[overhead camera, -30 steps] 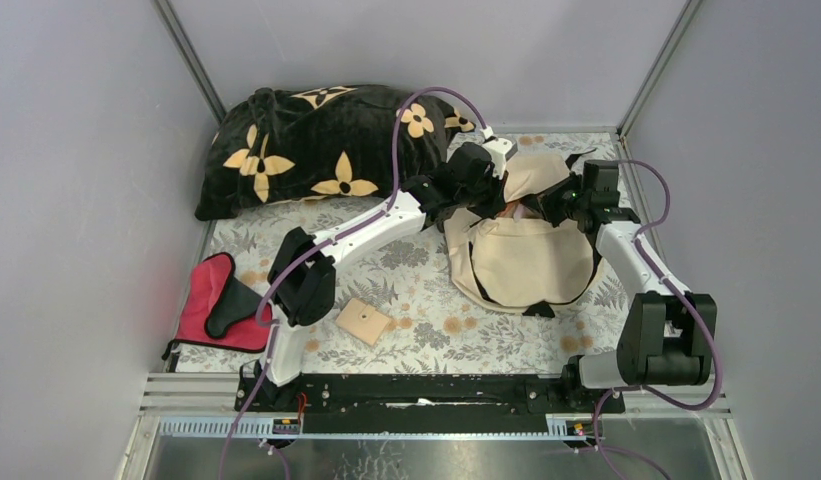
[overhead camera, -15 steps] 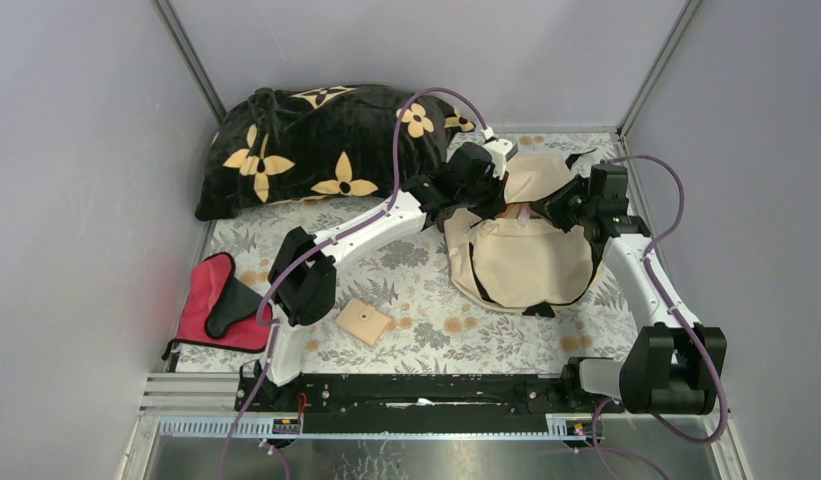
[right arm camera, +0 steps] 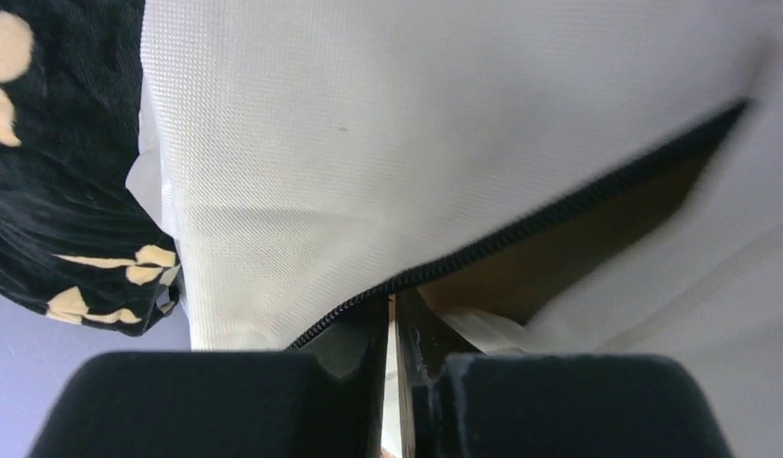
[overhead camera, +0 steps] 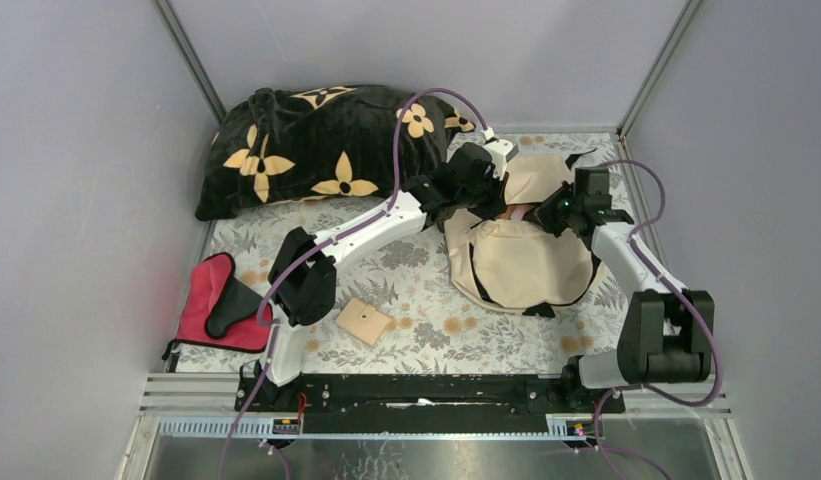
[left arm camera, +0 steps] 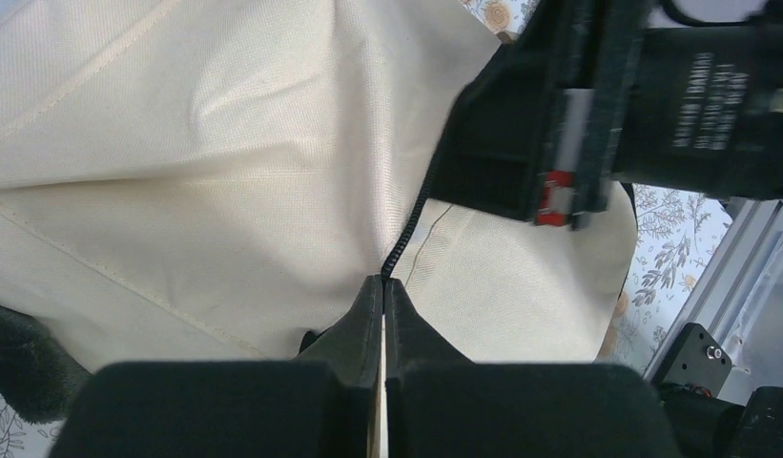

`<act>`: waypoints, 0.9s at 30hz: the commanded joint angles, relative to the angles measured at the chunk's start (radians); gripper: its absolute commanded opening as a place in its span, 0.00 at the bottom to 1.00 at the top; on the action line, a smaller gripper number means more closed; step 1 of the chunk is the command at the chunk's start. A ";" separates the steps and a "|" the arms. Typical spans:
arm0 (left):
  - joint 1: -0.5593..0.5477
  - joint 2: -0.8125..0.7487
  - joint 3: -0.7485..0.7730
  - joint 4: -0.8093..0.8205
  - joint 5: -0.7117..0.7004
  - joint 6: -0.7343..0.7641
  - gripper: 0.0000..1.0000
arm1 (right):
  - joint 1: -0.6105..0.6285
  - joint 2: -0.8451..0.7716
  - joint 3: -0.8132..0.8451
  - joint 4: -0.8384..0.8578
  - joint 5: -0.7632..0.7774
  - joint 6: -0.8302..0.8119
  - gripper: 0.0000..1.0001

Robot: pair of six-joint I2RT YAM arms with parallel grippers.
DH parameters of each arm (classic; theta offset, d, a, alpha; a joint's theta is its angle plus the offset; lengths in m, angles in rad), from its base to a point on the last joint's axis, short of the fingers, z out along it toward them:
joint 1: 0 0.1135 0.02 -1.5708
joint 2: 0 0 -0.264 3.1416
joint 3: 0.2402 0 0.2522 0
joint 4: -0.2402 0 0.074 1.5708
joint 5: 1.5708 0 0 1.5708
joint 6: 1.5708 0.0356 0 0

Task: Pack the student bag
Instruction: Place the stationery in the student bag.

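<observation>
The beige student bag (overhead camera: 521, 262) lies at the back right of the table, its top flap raised. My left gripper (overhead camera: 494, 186) is shut on the bag's edge at the dark zipper line (left arm camera: 406, 239), seen close up in the left wrist view (left arm camera: 383, 282). My right gripper (overhead camera: 548, 210) is shut on the zipper edge of the bag's opening (right arm camera: 521, 234), seen in the right wrist view (right arm camera: 395, 301). Both hold the opening from opposite sides. Something pinkish shows inside the opening (overhead camera: 516, 211).
A large black flower-patterned pillow (overhead camera: 316, 145) lies at the back left, touching the bag. A red-and-black pouch (overhead camera: 218, 305) lies at the front left. A small tan square (overhead camera: 364, 320) lies near the left arm's base. Grey walls close in on all sides.
My right gripper has shifted down and slightly to the front along the bag's opening, and the right arm's elbow has swung out and back. The left gripper has stayed still.
</observation>
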 commanded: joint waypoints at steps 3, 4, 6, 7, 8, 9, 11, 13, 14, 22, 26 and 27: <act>-0.015 0.011 0.033 0.039 0.058 -0.022 0.00 | 0.099 0.118 0.167 0.099 -0.040 0.032 0.10; -0.015 0.011 0.031 0.036 0.056 -0.022 0.00 | 0.100 0.125 0.180 0.119 -0.052 0.040 0.10; -0.015 0.007 0.028 0.033 0.052 -0.021 0.00 | 0.100 0.133 0.217 0.102 -0.057 0.028 0.10; -0.014 0.004 0.027 0.031 0.049 -0.020 0.00 | 0.100 0.132 0.232 0.072 -0.047 0.012 0.10; -0.015 0.001 0.026 0.031 0.043 -0.020 0.00 | 0.099 0.125 0.241 0.046 -0.036 -0.003 0.10; -0.015 -0.001 0.025 0.029 0.037 -0.021 0.00 | 0.098 0.112 0.241 0.021 -0.024 -0.014 0.10; -0.015 -0.011 0.027 0.025 0.024 -0.022 0.08 | 0.098 0.070 0.224 -0.023 -0.018 -0.034 0.10; -0.015 -0.026 0.024 0.015 0.015 -0.018 0.25 | 0.099 0.010 0.192 -0.050 -0.029 -0.054 0.12; -0.015 -0.037 0.017 0.013 0.012 -0.013 0.37 | 0.100 -0.022 0.170 -0.062 -0.035 -0.062 0.12; -0.016 -0.277 -0.332 0.012 -0.124 -0.025 0.75 | 0.098 -0.327 0.028 -0.256 0.004 -0.178 0.39; -0.016 -0.488 -0.618 0.011 -0.318 -0.068 0.79 | 0.099 -0.452 -0.015 -0.319 0.098 -0.250 0.58; -0.016 -0.530 -0.676 -0.005 -0.377 -0.089 0.80 | 0.100 -0.476 -0.021 -0.318 0.108 -0.268 0.60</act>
